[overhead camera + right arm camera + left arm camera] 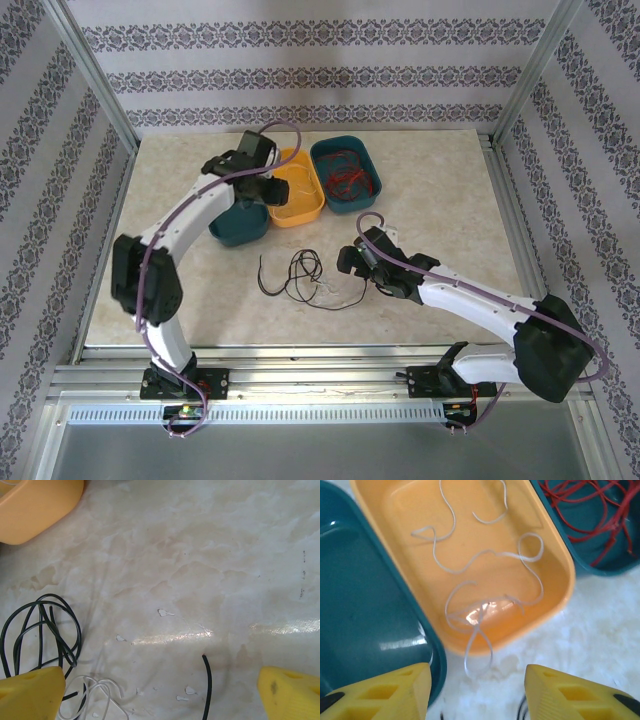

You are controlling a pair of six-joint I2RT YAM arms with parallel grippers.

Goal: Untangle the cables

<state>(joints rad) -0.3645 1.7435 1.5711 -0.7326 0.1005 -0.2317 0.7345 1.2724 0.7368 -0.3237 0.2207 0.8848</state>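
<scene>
Left gripper [477,696]: jaws moderately apart, nothing between them, hovering just short of the near rim of the yellow tray [395,525]. White cables [487,555] lie loose in that tray, with one loop draped over the rim toward the jaws and touching neither finger. Red cables [600,515] sit in the teal tray [582,555] to its right. The other teal tray [365,590], on the left, has no cable in the part we see. Right gripper [160,695]: jaws wide, empty, low over the table [200,555]. We judge what's left to sort is the tangle [300,278] on the table between the arms: black cables [42,630] looped with a white strand [95,692]. From the right jaws the loops lie off to the left, passing behind the finger on that side of the wrist view. A lone black end [206,685] runs roughly straight away between the fingers. In the top view the tangle stretches left-right, its right end just beside the right gripper and well apart from the left one. So we'd say the right arm is nearer and needs a shift left to centre the loops. Black likely goes to the other teal tray.
</scene>
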